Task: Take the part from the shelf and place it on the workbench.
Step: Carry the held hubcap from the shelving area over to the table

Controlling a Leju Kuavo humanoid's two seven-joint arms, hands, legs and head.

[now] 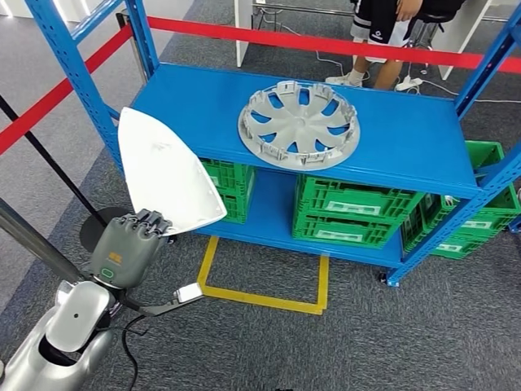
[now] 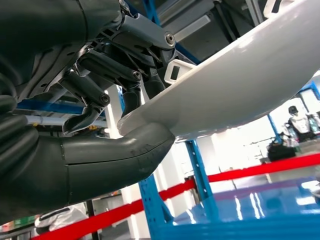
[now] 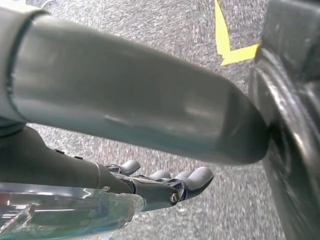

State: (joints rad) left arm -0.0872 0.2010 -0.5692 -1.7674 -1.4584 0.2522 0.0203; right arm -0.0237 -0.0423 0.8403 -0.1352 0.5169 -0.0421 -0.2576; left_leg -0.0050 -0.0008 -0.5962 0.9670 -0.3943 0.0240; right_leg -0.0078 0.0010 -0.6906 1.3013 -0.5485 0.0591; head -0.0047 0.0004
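Item: white panel part [image 1: 163, 171], clear of the blue shelf [image 1: 393, 134], pinched at one edge by my left hand [image 1: 130, 244]; right hand [image 3: 162, 185] empty, fingers extended; risk I note: cantilevered weight slipping the grip.

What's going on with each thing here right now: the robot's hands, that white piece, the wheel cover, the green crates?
Left hand: gripping the white part by its edge.
White part: held up, tilted, off the shelf.
Right hand: hanging over the carpet, holding nothing.
Wheel cover: lying flat on the top shelf.
Green crates: stacked on the lower shelf.

Silver arm [image 1: 67, 330], grey hand [image 1: 126, 244], dark fingers [image 1: 151, 220], perhaps ribbed
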